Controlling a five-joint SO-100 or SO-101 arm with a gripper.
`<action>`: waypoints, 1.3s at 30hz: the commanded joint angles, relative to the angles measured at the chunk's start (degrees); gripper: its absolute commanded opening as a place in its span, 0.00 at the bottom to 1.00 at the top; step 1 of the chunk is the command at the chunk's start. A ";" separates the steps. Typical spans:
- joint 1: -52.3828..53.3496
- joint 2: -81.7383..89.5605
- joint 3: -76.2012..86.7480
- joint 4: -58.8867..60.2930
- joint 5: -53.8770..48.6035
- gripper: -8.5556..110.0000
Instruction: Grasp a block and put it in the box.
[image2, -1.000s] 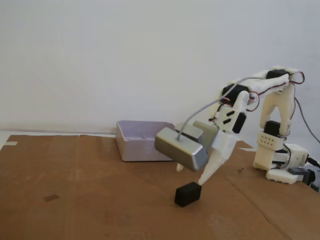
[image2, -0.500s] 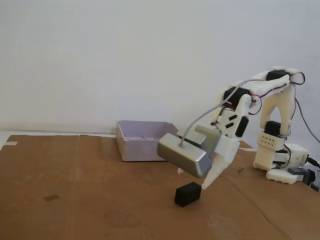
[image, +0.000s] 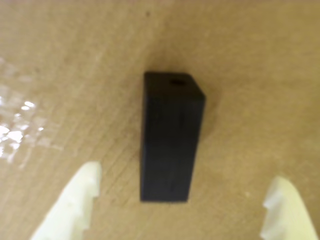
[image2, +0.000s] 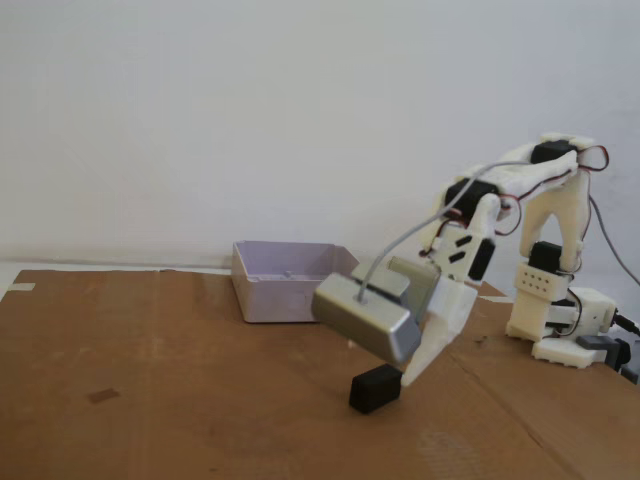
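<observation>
A brown cardboard sheet (image2: 180, 380) covers the work surface. A black rectangular block (image2: 375, 389) lies on it near the front, and a pale open box (image2: 285, 280) sits further back. The white arm's base (image2: 565, 335) stands at the right in the fixed view.

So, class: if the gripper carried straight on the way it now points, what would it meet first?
Probably the black block, which lies between the open fingers in the wrist view. The cardboard surface comes right after, though depth is unclear.
</observation>
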 joint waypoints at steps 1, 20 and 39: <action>-0.70 0.88 -7.12 -1.93 0.53 0.41; 0.00 -5.27 -9.58 -4.04 0.44 0.41; 2.29 -7.82 -9.49 -6.06 -0.26 0.41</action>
